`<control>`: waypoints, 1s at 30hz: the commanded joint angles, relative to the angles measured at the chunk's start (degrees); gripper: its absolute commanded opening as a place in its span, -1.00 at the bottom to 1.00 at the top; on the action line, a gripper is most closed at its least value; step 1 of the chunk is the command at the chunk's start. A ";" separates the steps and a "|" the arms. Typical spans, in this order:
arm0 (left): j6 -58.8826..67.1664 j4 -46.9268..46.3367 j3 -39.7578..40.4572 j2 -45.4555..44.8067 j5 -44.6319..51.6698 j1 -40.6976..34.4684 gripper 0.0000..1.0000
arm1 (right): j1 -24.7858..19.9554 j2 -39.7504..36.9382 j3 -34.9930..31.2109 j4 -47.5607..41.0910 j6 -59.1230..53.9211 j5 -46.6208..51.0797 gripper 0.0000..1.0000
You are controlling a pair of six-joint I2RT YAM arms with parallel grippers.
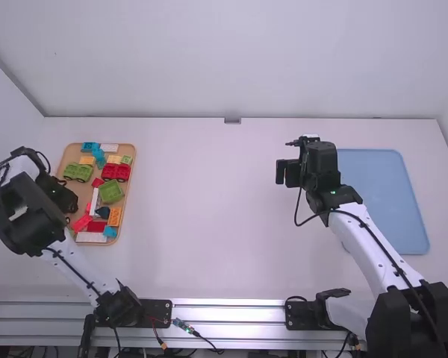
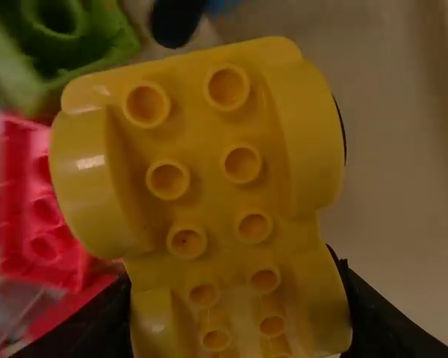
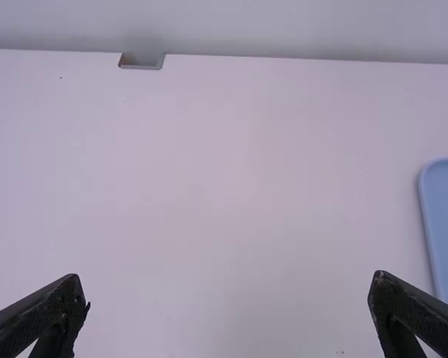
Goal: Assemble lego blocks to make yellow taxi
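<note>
- See a metal rail (image 1: 231,312) along the near edge of the bench (image 1: 209,224), nearer than the brown tray (image 1: 128,195).
- Find a long white block (image 1: 91,237), a blue block (image 1: 110,231) and an orange block (image 1: 115,216) inside the brown tray's near end.
- Spot the left gripper (image 1: 63,198) low over the brown tray's left side, fingers pressed against both sides of a yellow block (image 2: 209,149) with wheel arches.
- Note a broad stretch of bench from the brown tray's right rim over to a blue tray (image 1: 388,201), well apart on its right.
- Make out the right gripper (image 1: 287,173) above the bench, between the brown tray and the blue one, fingers wide apart.
- See a red car base (image 1: 116,171) and a green car base (image 1: 78,172) toward the brown tray's far end.
- Find a pale wall (image 1: 231,60) past the bench's far edge, beyond the brown tray.
</note>
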 commanded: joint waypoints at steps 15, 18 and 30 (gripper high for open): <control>46.36 -1.64 13.51 -0.44 -0.44 -5.97 -0.97 | 0.07 0.42 1.90 0.15 0.28 0.09 1.00; 49.29 -1.64 13.51 -1.75 -3.89 -9.57 -0.97 | 0.07 0.42 1.90 -0.04 0.31 -0.04 0.99; 71.04 -2.95 13.18 -6.12 -11.93 -26.97 -0.97 | 0.07 0.42 1.90 -0.04 0.26 -1.38 1.00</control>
